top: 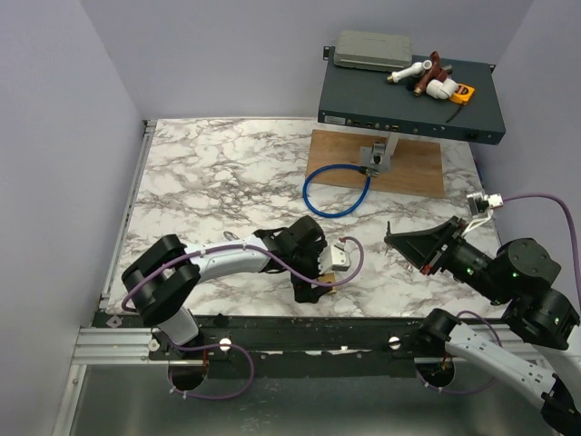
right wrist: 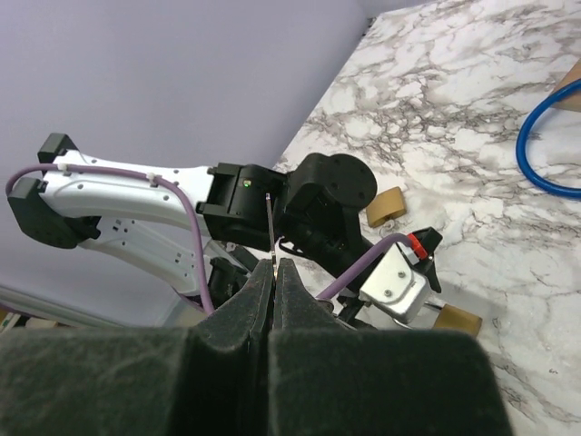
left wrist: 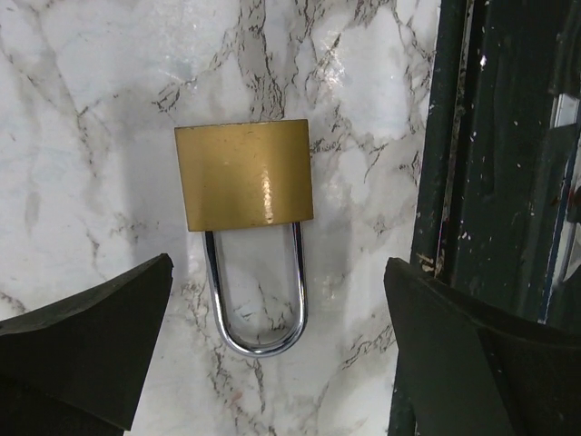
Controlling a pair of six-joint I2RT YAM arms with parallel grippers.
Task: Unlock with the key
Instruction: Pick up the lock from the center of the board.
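A brass padlock [left wrist: 243,174] with a silver shackle [left wrist: 259,313] lies flat on the marble table [left wrist: 82,136], close to the dark front rail. My left gripper [left wrist: 277,354] is open and hovers above it, with the shackle end lying between its fingers, untouched. In the top view the left gripper [top: 311,283] is at the table's near middle. My right gripper [right wrist: 274,263] is shut on the key [right wrist: 270,227], a thin silvery blade sticking out of the pinched tips. It is held in the air to the right of the left wrist [top: 392,238].
Two brass padlocks show in the right wrist view, one under the left wrist [right wrist: 457,320] and one beyond it [right wrist: 386,206]. A blue cable loop [top: 338,189], a wooden board [top: 418,168] and a dark equipment box [top: 408,95] sit at the back right. The front rail [left wrist: 490,182] borders the padlock.
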